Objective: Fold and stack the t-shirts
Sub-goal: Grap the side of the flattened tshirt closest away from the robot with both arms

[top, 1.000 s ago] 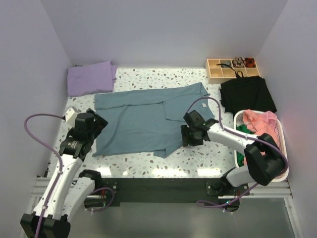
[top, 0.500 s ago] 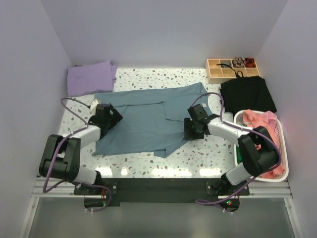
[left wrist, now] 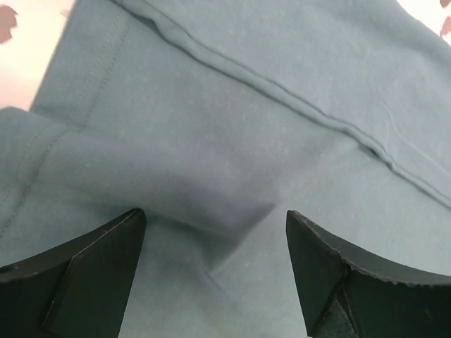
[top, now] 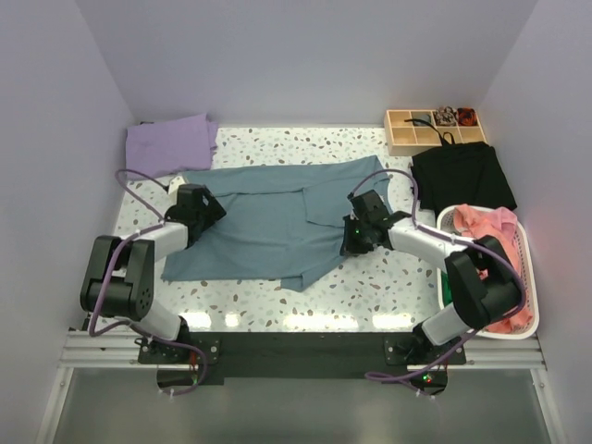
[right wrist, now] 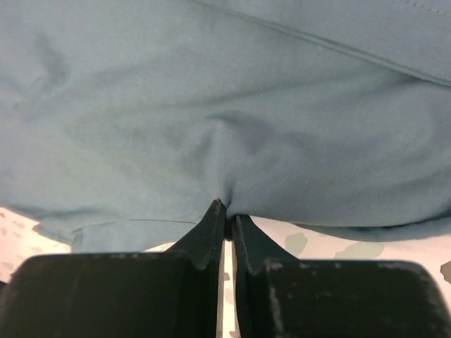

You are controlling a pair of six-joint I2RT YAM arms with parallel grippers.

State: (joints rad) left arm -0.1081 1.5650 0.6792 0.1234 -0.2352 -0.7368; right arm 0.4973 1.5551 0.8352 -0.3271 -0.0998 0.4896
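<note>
A large slate-blue t-shirt (top: pixel 268 227) lies spread on the speckled table (top: pixel 388 277), its right part folded over. A folded lavender t-shirt (top: pixel 169 145) sits at the back left corner. My left gripper (top: pixel 205 209) rests low over the blue shirt's left side. In the left wrist view the left gripper (left wrist: pixel 211 222) is open, with a raised wrinkle of the blue cloth (left wrist: pixel 246 105) between its fingers. My right gripper (top: pixel 349 239) is at the shirt's right edge. The right wrist view shows the right gripper (right wrist: pixel 227 208) shut on a pinch of the blue cloth (right wrist: pixel 211 84).
A white basket (top: pixel 525 268) at the right holds salmon-pink cloth (top: pixel 486 225) and something green. A black garment (top: pixel 462 176) lies behind it. A wooden compartment tray (top: pixel 435 129) stands at the back right. Walls close in the left, back and right.
My left arm has swung in and lowered onto the shirt's left side, pushing its lower left edge outward. The right gripper has closed on the shirt's right edge.
</note>
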